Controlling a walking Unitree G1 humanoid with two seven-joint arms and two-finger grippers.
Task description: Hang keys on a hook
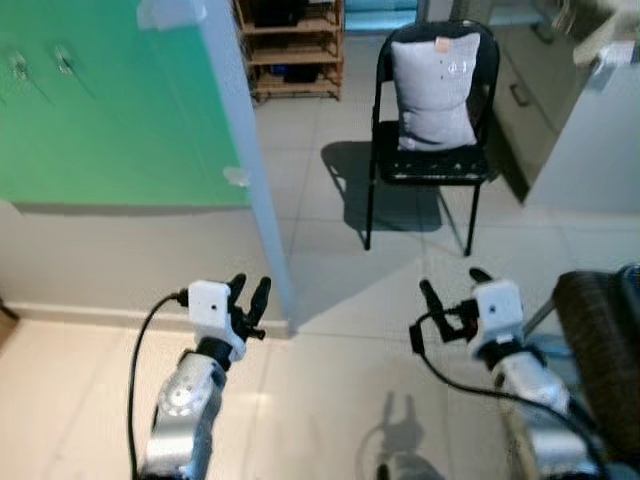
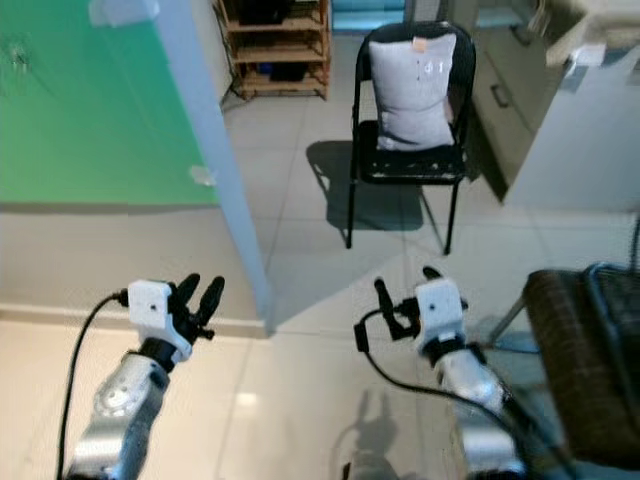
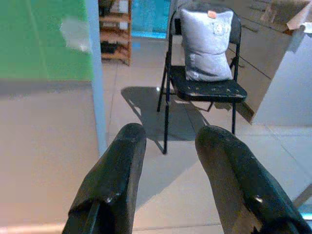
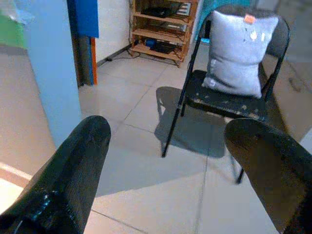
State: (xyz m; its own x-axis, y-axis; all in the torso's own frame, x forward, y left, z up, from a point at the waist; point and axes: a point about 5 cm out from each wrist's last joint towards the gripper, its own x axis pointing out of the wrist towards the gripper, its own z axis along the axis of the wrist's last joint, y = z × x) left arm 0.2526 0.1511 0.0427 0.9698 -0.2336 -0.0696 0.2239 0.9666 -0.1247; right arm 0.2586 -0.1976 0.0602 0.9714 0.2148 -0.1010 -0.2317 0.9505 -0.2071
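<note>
Two small hook-like fittings (image 1: 18, 68) show on the green wall panel (image 1: 110, 110) at the far left, well above and ahead of my arms. I cannot make out any keys for certain; small pale marks (image 1: 455, 68) sit on the grey pillow, too small to tell. My left gripper (image 1: 249, 292) is raised low in front of the wall's base, open with nothing between its fingers (image 3: 117, 175). To the right, over the tiled floor, my right gripper (image 1: 455, 285) is open wide and empty, its fingers (image 4: 73, 165) pointing toward the chair.
A black folding chair (image 1: 430, 170) with a grey pillow (image 1: 433, 95) stands ahead on the tiles. A pale blue wall edge (image 1: 245, 160) juts out between the arms. A wooden shelf (image 1: 290, 50) is at the back, white cabinets (image 1: 590, 140) at right, and a dark woven seat (image 1: 600, 350) close on my right.
</note>
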